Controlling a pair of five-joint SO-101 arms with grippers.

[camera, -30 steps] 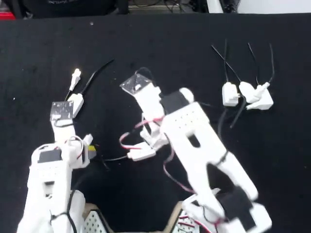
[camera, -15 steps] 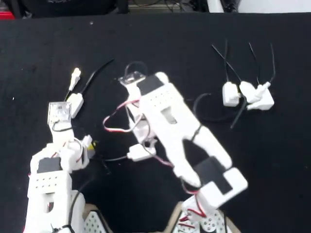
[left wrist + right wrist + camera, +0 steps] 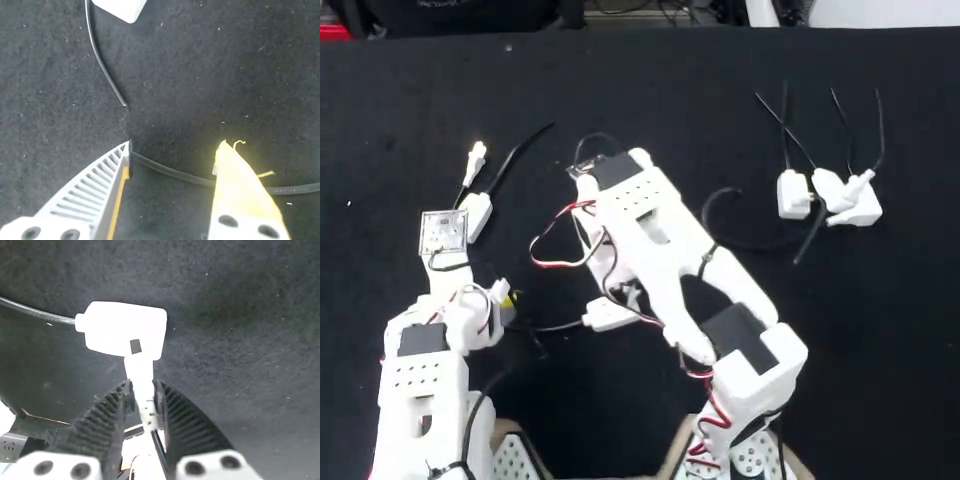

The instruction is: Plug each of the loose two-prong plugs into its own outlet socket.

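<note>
My right gripper [image 3: 141, 387] is shut on a white two-prong plug [image 3: 140, 371], whose front end meets a white outlet socket block [image 3: 125, 330] with a black wire at one end. From above, that block [image 3: 610, 316] lies mid-table, partly under the folded right arm [image 3: 650, 230]. My left gripper [image 3: 172, 150] is open just above the black cloth, and a black wire [image 3: 200, 180] crosses between its fingers. A white socket piece [image 3: 120, 7] lies beyond it. In the high view the left gripper [image 3: 491, 297] sits beside a white socket [image 3: 475, 212] and a loose plug [image 3: 475, 157].
At the right rear lie two more white socket blocks [image 3: 793, 193] [image 3: 852, 198] with thin black wires fanning away from them. Red and white servo cables [image 3: 560, 250] loop beside the right arm. The table is covered in black cloth [image 3: 720, 90].
The right arm has turned its gripper and lowered it a little over the mid-table socket block. The left arm has barely moved.
</note>
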